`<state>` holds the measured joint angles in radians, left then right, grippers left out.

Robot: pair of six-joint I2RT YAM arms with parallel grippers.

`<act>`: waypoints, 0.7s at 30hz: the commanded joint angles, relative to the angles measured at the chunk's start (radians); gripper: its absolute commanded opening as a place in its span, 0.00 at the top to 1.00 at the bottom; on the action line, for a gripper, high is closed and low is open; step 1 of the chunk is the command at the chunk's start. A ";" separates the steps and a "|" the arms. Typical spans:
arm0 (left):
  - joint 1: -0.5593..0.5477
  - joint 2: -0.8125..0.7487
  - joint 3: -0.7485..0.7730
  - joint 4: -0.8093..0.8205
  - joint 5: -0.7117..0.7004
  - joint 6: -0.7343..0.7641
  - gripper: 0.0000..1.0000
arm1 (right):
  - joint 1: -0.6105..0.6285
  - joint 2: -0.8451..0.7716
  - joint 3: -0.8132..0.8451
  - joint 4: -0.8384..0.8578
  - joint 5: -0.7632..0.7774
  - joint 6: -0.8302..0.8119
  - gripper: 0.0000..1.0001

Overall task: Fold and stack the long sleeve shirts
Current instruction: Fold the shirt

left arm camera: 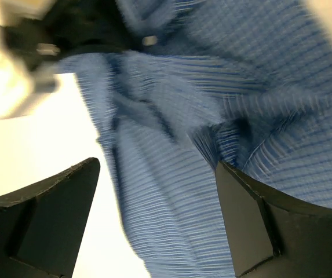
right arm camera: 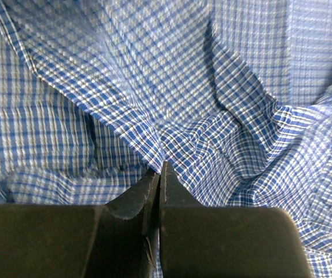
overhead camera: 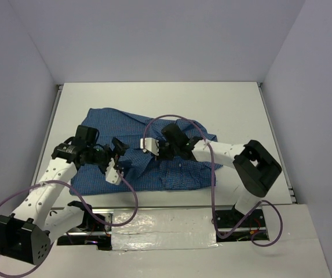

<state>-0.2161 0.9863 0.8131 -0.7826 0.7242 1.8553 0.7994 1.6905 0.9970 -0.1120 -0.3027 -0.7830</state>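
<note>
One blue finely checked long sleeve shirt (overhead camera: pixel 154 174) lies crumpled across the middle of the white table (overhead camera: pixel 154 98). My left gripper (overhead camera: pixel 116 157) is open over the shirt's left part. In the left wrist view its fingers (left arm camera: pixel 157 164) stand wide apart with a rumpled fold of the shirt (left arm camera: pixel 258 87) between them. My right gripper (overhead camera: pixel 156 149) is over the shirt's middle. In the right wrist view it (right arm camera: pixel 160 168) is shut on a pinched ridge of the shirt (right arm camera: pixel 154 69), and the cloth puckers toward the tips.
Grey walls close in the table on the left, back and right. The arm bases and purple cables (overhead camera: pixel 125 197) lie along the near edge. The blurred right gripper (left arm camera: pixel 67 35) shows at the top left of the left wrist view, close by.
</note>
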 commanded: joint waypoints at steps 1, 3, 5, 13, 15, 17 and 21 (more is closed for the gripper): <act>0.000 0.049 0.044 -0.284 -0.018 0.067 0.06 | 0.032 -0.072 -0.044 0.201 0.047 0.077 1.00; 0.001 0.097 0.043 -0.338 -0.063 0.132 0.08 | 0.031 -0.078 -0.057 0.209 0.043 0.097 1.00; 0.000 0.139 0.032 -0.383 -0.080 0.192 0.09 | 0.032 -0.084 -0.069 0.212 0.037 0.100 1.00; -0.014 0.253 0.038 -0.368 -0.252 0.231 0.12 | 0.031 -0.091 -0.063 0.204 0.042 0.132 1.00; -0.022 0.265 0.017 -0.345 -0.262 0.229 0.12 | 0.031 -0.092 -0.064 0.216 0.045 0.148 1.00; -0.029 0.239 -0.041 -0.243 -0.298 0.199 0.15 | 0.031 -0.097 -0.072 0.224 0.040 0.160 1.00; -0.031 0.193 -0.132 -0.126 -0.353 0.203 0.27 | 0.031 -0.101 -0.075 0.230 0.027 0.171 1.00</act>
<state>-0.2413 1.2129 0.7235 -0.9745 0.4126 1.9656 0.8268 1.6478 0.9279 0.0658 -0.2657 -0.6373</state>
